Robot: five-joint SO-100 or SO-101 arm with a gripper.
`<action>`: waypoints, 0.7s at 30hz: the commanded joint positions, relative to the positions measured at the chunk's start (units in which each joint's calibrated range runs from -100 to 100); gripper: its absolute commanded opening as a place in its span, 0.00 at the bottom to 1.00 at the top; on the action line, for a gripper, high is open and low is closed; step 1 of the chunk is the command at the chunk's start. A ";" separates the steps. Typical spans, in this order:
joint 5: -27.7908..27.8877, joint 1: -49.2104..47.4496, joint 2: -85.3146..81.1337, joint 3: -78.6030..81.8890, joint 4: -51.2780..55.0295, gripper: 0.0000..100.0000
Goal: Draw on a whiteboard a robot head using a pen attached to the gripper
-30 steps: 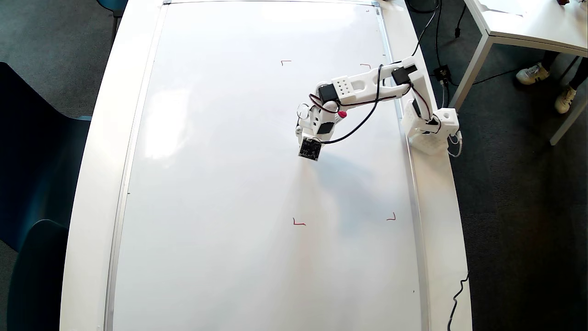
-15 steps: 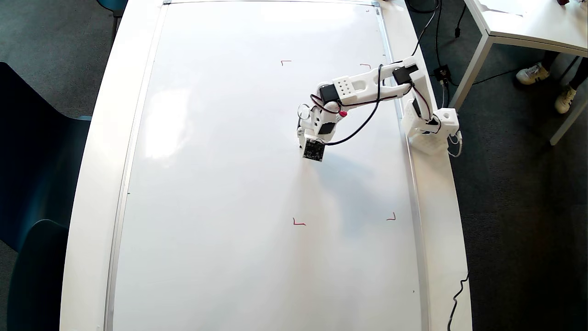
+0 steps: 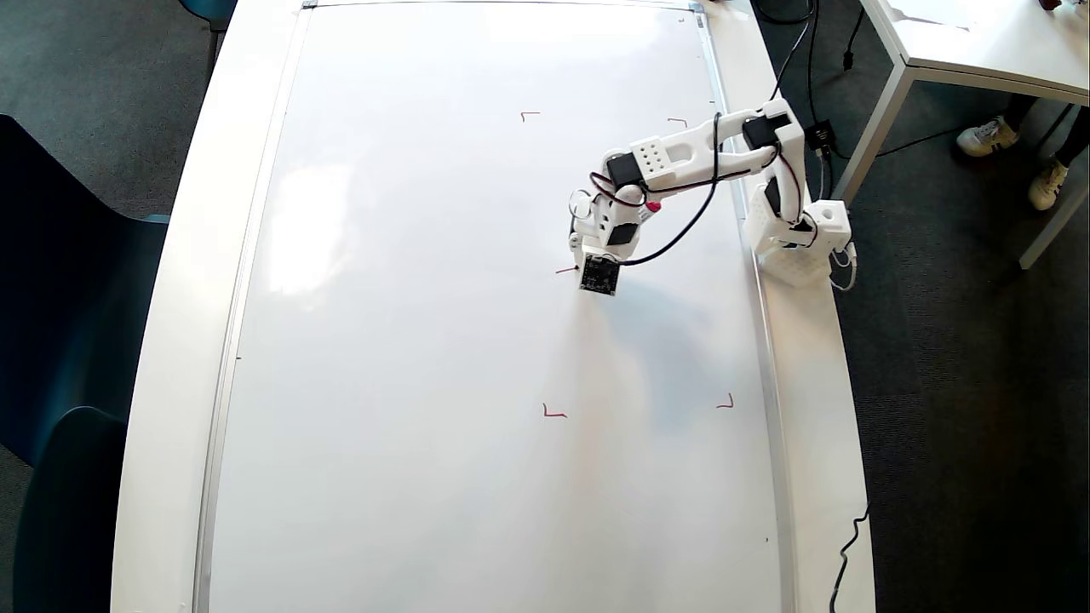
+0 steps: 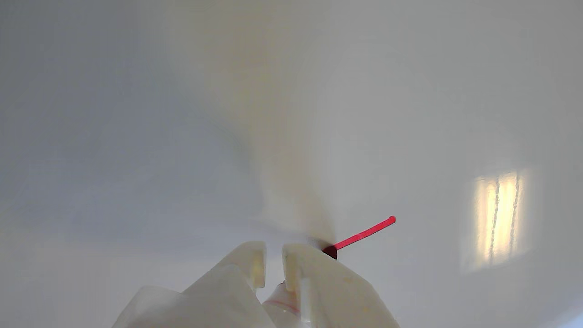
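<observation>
My claw (image 4: 273,259) is clamped on the pen (image 4: 329,251), tip pressed to the whiteboard (image 3: 409,340) so ink flows; 1 short red stroke (image 4: 364,233), right of centre in the overhead view, starts the robot head.

From my wrist view I see the white gripper (image 4: 273,258) rising from the bottom edge with a narrow gap between its fingers, the pen (image 4: 329,251) tip touching the glossy whiteboard (image 4: 136,114) where a short red line (image 4: 364,234) slants away up-right.
</observation>
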 commanded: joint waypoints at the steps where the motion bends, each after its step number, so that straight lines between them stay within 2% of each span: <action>1: -0.02 0.58 -2.69 4.52 0.23 0.01; 17: 0.41 0.51 -15.77 23.22 -3.33 0.01; 21: 2.82 0.51 -17.86 26.49 -3.33 0.01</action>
